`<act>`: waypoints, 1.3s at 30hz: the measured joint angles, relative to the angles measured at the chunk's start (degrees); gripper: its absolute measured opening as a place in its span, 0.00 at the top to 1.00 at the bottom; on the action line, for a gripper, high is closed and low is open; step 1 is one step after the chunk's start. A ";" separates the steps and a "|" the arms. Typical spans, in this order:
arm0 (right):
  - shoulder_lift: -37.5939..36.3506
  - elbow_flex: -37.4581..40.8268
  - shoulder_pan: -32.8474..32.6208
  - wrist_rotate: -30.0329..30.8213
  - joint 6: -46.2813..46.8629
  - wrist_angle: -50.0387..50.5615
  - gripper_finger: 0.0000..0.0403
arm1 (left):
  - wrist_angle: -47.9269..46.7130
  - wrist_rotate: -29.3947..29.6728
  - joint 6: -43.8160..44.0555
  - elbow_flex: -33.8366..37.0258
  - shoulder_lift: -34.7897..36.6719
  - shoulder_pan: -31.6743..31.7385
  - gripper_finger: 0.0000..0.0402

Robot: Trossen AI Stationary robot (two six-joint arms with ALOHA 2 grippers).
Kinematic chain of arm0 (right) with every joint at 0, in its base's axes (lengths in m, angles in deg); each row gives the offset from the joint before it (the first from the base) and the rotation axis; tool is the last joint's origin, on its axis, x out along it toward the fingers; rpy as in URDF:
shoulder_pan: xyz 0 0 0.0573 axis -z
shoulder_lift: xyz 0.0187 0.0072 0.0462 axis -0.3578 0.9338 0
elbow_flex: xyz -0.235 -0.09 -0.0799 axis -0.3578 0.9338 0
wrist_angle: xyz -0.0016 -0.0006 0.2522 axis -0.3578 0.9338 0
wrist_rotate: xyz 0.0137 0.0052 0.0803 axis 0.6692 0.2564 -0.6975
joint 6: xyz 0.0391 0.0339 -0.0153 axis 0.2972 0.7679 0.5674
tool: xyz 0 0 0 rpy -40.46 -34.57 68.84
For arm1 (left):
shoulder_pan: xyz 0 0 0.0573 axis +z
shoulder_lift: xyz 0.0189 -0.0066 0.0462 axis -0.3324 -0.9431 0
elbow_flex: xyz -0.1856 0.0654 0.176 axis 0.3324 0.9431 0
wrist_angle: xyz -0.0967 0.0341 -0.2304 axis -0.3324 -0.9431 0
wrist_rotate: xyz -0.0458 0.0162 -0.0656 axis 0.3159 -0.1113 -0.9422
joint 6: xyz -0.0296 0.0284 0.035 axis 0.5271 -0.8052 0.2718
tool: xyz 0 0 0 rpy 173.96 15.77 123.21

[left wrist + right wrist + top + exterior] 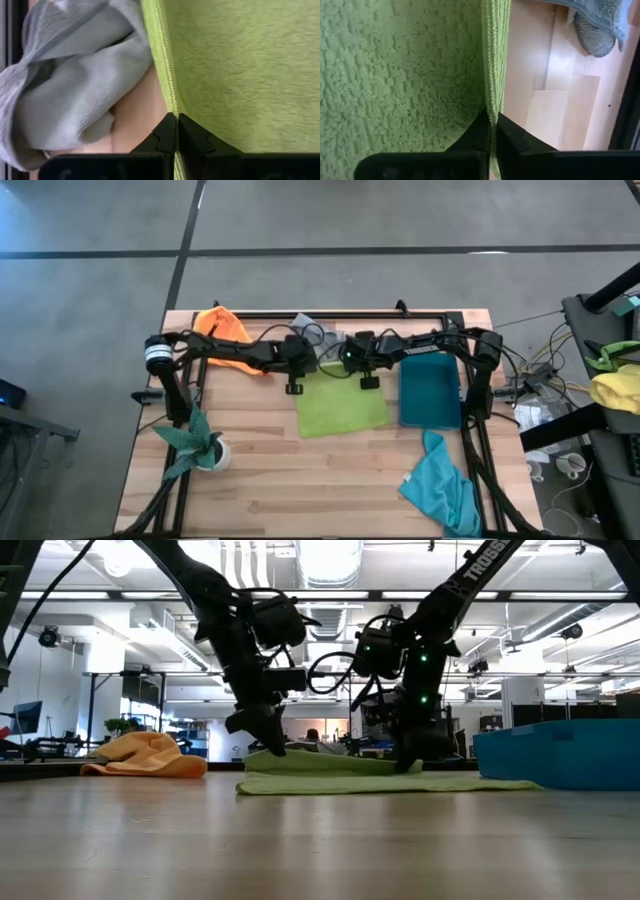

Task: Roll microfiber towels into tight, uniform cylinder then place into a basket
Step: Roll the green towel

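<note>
From above I see a wooden table (300,490) with both of my arms reaching in toward its middle. A lime green towel (342,406) lies flat at the centre. My left gripper (176,131) is closed, its 2 dark fingers pinching the stitched far edge of that green towel. My right gripper (491,131) is closed too, pinching the same far edge further along, with the hem running between its fingers. In the table-level view both grippers sit down at the towel, and the edge they hold is raised a little off the wood.

A grey towel (75,85) lies crumpled just beside the green towel's far edge, near the left gripper. An orange towel (225,330) is heaped near the far left corner. A turquoise towel (440,485) lies bunched near the front right corner. The teal-blue basket (430,390) sits just beside the green towel on its right, and I cannot tell whether they touch; I see no towel in it. A leafy plant in a white pot (200,445) stands near the left edge.
</note>
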 joint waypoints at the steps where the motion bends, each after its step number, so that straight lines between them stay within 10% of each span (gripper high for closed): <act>1: -0.21 0.49 -0.55 0.11 0.19 -0.26 0.98 | 0.17 0.16 -0.02 0.30 0.00 -0.49 1.00; 39: -0.11 1.27 -9.37 9.14 16.49 1.37 0.98 | 21.91 17.68 -14.57 11.83 -1.42 -4.10 1.00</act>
